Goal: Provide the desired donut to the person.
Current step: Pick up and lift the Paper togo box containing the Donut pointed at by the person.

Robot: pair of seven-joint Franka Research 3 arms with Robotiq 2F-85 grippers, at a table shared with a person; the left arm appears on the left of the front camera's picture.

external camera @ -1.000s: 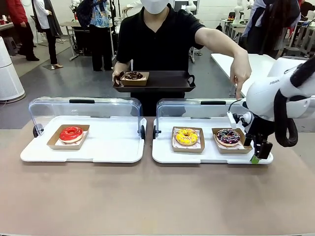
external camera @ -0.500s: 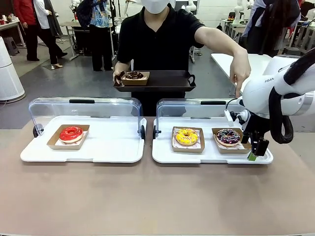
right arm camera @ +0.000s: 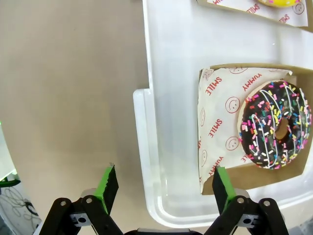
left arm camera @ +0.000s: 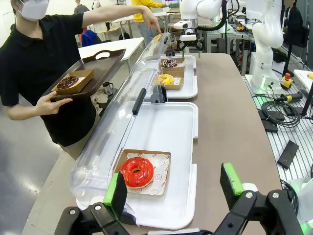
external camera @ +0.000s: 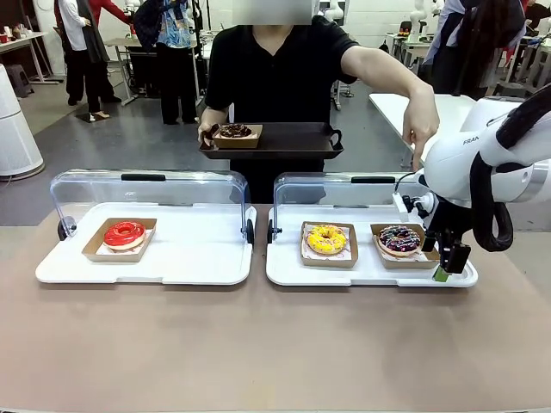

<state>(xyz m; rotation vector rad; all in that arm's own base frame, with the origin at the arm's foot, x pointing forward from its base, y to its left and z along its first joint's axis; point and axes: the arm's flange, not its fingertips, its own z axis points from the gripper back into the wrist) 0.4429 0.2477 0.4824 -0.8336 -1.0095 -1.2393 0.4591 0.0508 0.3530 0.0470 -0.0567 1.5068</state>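
Observation:
The person [external camera: 280, 64] in a black shirt holds a black serving tray [external camera: 293, 142] carrying a boxed chocolate donut [external camera: 234, 132]. Their other hand [external camera: 420, 138] points down at the chocolate sprinkle donut [external camera: 399, 238] [right arm camera: 276, 125], which sits in a cardboard box at the right end of the right white tray [external camera: 370, 274]. My right gripper [external camera: 448, 262] [right arm camera: 164, 186] hangs open over that tray's right rim, just beside the box, with nothing between its fingers. A yellow donut [external camera: 326, 238] lies to the left of the sprinkle one. My left gripper [left arm camera: 174, 188] is open off to the left of the red donut [left arm camera: 137, 172] [external camera: 125, 233].
Both white trays [external camera: 146, 262] have clear lids [external camera: 146, 194] swung open at the back, towards the person. Bare brown tabletop [external camera: 275, 344] fills the near side. Bystanders stand far behind.
My right arm shifted slightly left towards the tray's right end a second ago and has since held still. The person's pointing hand stays in place.

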